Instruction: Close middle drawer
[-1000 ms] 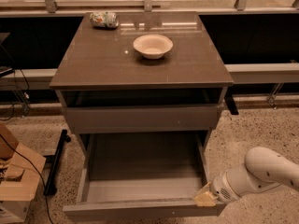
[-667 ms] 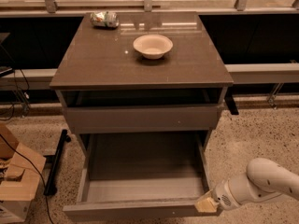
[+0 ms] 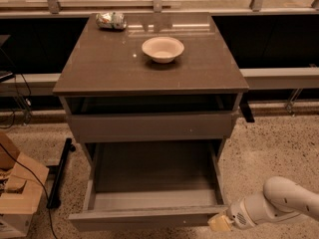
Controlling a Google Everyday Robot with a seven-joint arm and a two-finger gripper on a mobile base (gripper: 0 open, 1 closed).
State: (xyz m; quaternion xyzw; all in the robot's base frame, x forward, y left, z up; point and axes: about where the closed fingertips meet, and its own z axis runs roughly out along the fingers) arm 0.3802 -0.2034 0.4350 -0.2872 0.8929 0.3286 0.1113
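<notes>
Though the wide, shallow grey-brown middle drawer [image 3: 149, 217] stood fully out, the cream gripper [image 3: 220, 223] sat at its front corner. All closing of the drawer was left to do; grip width could not be told.

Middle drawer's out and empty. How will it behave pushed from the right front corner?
The middle drawer looks empty and thin-walled, so probably light and easy to slide. The hand sits at its right front corner; an off-centre push on so wide a drawer may rack it. The plain front could let contact slip.
</notes>
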